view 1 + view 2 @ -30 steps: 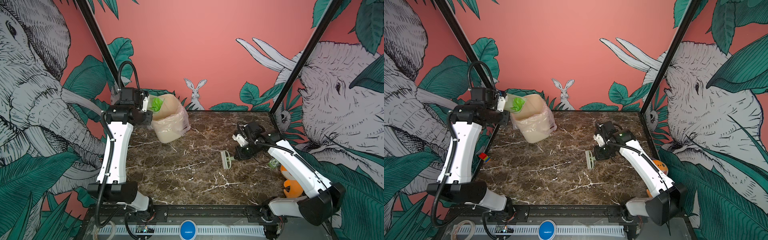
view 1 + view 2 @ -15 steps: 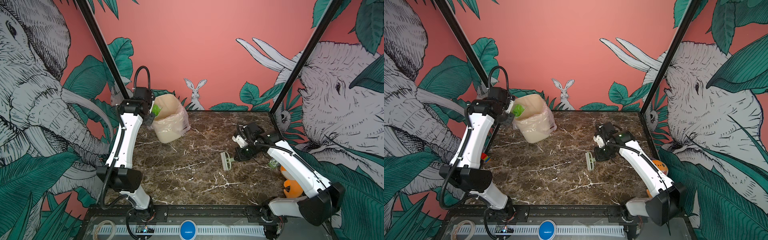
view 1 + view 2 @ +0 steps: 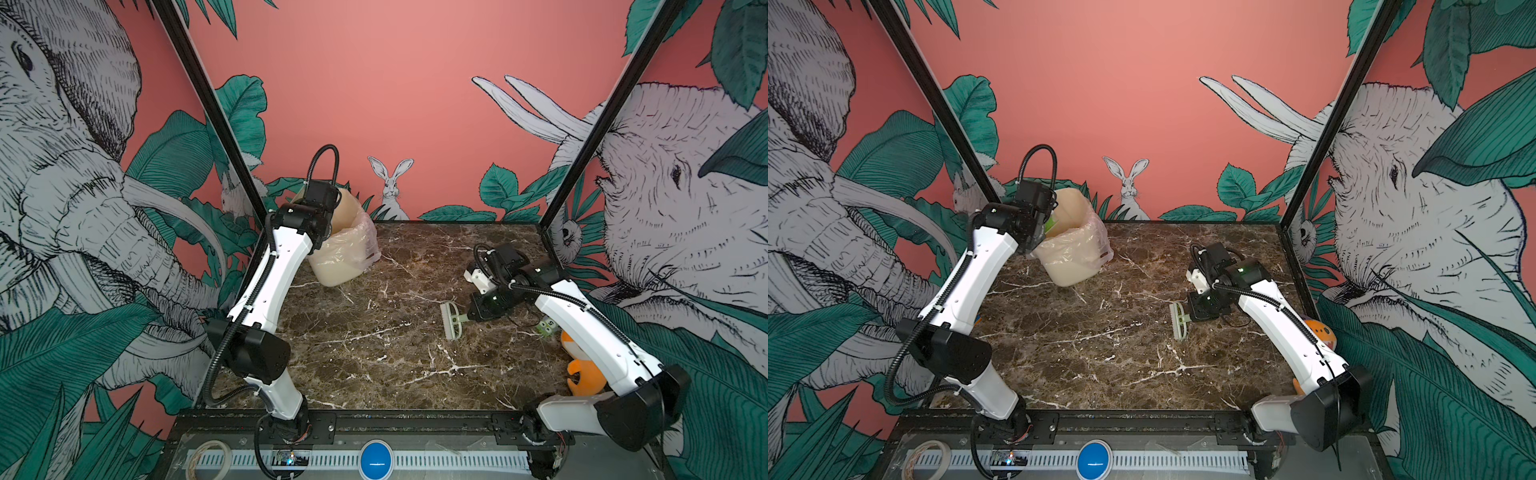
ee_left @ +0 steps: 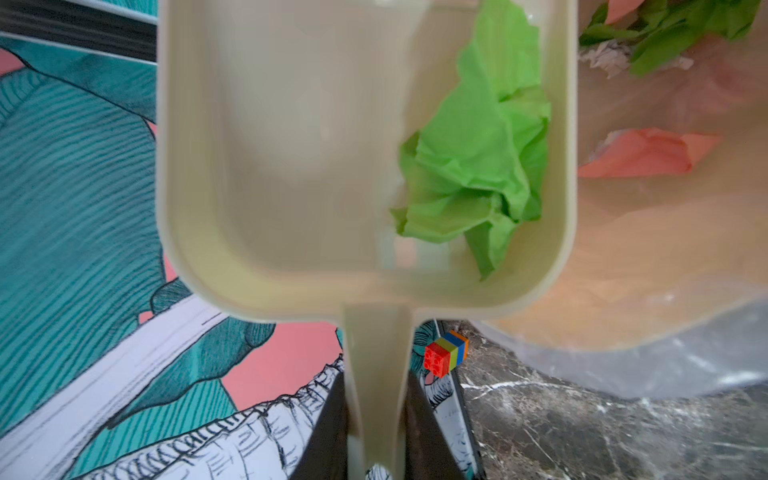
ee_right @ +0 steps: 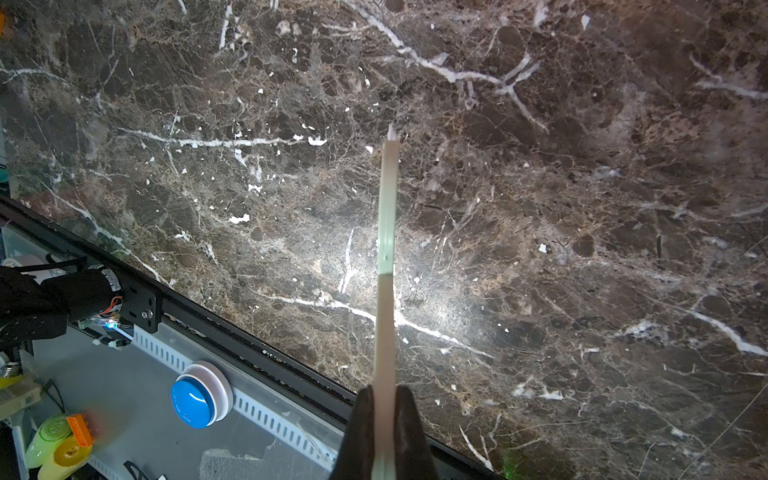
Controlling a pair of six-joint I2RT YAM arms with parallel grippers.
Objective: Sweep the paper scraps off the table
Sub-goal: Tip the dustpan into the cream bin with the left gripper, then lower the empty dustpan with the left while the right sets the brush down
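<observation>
Left arm: it has swung in from the table's left edge toward the back corner, and its wrist now hangs over the mouth of the bin (image 3: 345,253).
Left claw (image 4: 376,440): clamped on the handle of the dustpan (image 4: 291,166), one dark finger on each side of it.
Dustpan: a second ago it stood at the bin's rim in plain sight; in both top views it is now mostly hidden behind the wrist, its open end over the bin liner.
Green scrap (image 4: 478,158): crumpled against one side wall of the pan, not yet dropped.
Paper scraps (image 4: 648,153): pink, green and white bits already lie inside the lined bin, just beyond the pan's edge.
Table (image 3: 374,353): no loose scrap shows on it in any view; its white flecks look like marble veining.
Right claw (image 5: 384,399): closed on the handle of the brush (image 3: 451,322), which rests at mid-table, barely shifted over the last second.
Bystanders: the orange plush toy (image 3: 582,374) lies at the right edge and a coloured brick (image 4: 446,353) at the left edge.
Meaning: sweeping looks finished and emptying is under way; a steeper tilt is probably needed to shed the last scrap.
</observation>
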